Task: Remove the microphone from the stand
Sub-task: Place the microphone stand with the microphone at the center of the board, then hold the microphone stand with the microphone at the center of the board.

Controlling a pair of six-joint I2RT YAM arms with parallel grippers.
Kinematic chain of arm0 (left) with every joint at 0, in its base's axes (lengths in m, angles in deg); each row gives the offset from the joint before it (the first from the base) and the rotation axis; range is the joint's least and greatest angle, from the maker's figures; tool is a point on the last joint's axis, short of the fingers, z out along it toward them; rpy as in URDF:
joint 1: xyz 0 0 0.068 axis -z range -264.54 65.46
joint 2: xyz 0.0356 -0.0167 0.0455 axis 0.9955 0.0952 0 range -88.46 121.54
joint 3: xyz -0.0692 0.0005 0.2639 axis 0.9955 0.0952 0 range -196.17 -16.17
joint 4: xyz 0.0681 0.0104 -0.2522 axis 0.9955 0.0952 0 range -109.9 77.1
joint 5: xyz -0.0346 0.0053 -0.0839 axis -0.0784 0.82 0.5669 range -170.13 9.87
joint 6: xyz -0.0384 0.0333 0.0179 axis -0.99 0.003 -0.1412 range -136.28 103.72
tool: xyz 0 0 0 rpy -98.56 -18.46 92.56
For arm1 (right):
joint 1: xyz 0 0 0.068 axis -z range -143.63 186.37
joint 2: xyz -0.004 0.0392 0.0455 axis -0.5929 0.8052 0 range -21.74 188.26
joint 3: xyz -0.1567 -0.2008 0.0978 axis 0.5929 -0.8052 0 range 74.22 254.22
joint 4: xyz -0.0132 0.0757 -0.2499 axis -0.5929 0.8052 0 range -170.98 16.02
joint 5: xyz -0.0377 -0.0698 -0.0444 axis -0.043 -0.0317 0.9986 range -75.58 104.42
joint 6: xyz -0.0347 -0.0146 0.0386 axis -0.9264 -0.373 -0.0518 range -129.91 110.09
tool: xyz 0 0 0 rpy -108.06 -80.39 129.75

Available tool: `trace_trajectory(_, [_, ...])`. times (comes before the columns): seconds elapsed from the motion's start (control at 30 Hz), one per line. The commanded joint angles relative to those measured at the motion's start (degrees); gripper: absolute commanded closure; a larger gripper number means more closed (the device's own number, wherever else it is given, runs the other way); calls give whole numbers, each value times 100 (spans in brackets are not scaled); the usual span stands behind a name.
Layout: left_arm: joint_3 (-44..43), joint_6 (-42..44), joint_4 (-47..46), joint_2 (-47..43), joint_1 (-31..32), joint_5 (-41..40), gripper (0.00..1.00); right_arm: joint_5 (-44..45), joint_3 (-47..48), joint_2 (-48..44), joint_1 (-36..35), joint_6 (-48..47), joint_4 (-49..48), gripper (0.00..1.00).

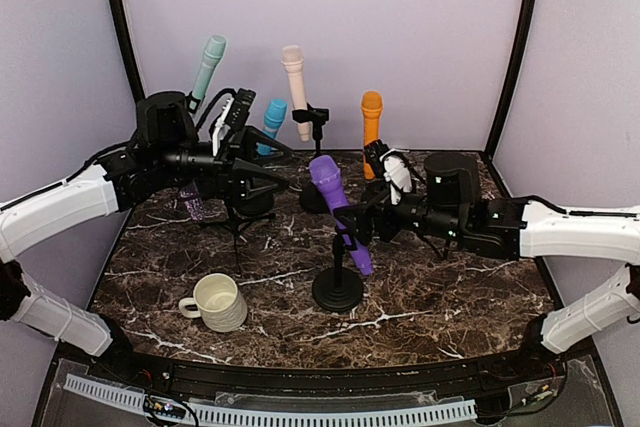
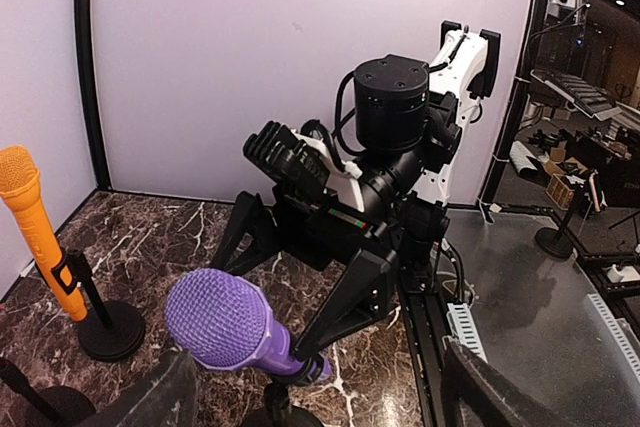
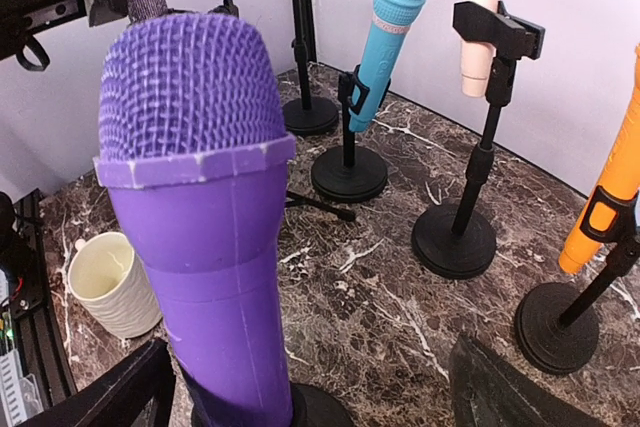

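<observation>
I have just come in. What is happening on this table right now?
The right gripper is open, with its jaws on either side of the purple microphone, which is not yet off its stand. The left gripper, also open, hovers to the left of the microphone and holds nothing. A mug stands near the front, apart from both arms.

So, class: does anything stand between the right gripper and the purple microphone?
Nothing visible does. The open right gripper straddles the purple microphone, which sits in its stand, with no other object between them.
</observation>
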Motion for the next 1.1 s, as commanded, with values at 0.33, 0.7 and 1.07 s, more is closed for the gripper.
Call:
trace_trajectory(0.33, [705,-156,-596,-827,23,-1279,10,1210,308,-729,-84,1759,632,3])
trace_trajectory(0.7, [1060,-513,-782,-969,23,-1637,8,2049,1028,-293,-954,2496,1271,4])
trace_trajectory(1.07, [1063,-522,-566,-1087,24,-2266,7,3049,2236,796,-1498,2874,2304,3])
